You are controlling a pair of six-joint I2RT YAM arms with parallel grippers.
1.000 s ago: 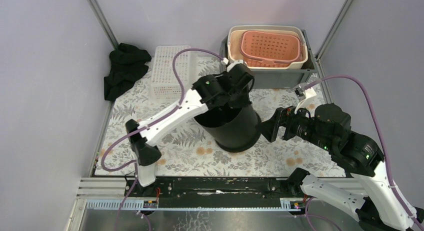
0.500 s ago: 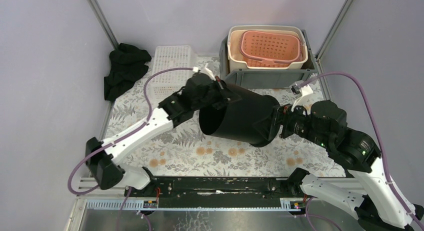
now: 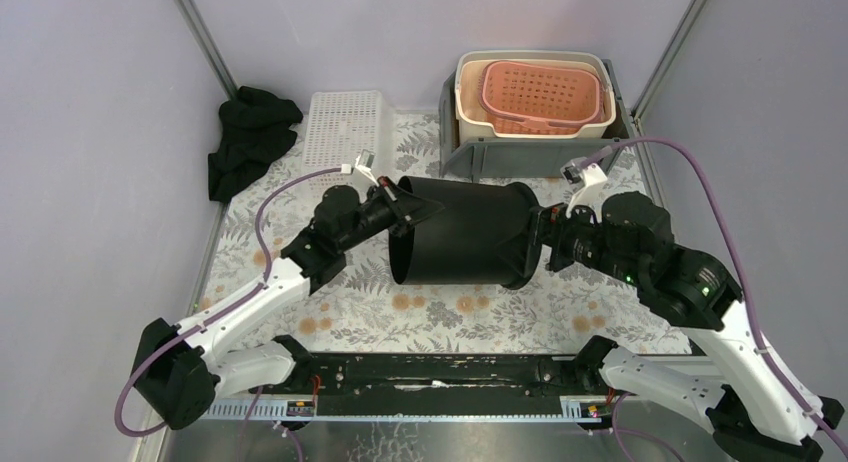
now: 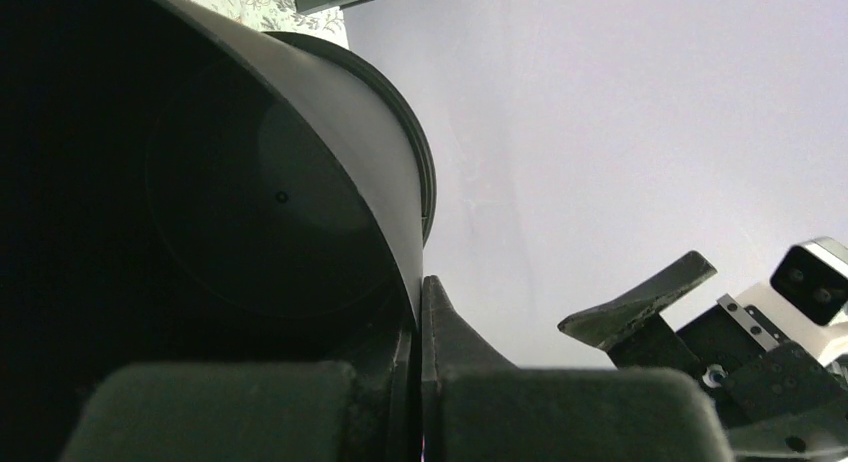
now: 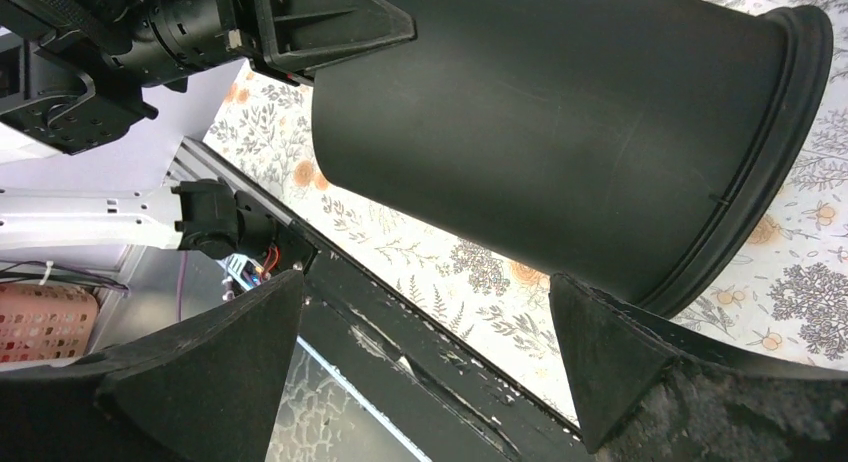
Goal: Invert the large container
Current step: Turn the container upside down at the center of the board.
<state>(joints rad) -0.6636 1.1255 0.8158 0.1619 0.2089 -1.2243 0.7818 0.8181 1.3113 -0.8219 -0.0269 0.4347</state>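
Observation:
The large container (image 3: 465, 242) is a black bucket lying on its side over the floral mat, its open mouth to the left and its flared end to the right. My left gripper (image 3: 405, 207) is shut on the mouth's upper rim. In the left wrist view the wall (image 4: 250, 182) runs between the pinched fingers of the gripper (image 4: 420, 312), one inside and one outside. My right gripper (image 3: 540, 247) stands open just off the flared end. In the right wrist view the bucket (image 5: 560, 122) lies beyond that gripper (image 5: 425, 352), with nothing between the fingers.
A white perforated basket (image 3: 345, 132) and a black cloth (image 3: 250, 142) lie at the back left. A grey bin (image 3: 470, 152) with a beige tub and a pink basket (image 3: 545, 97) stands at the back right. A black rail (image 3: 440, 367) runs along the near edge.
The bucket stood upright on the mat; my left gripper has tipped it onto its side and swung out to the left. My right gripper has stayed open beside the flared end.

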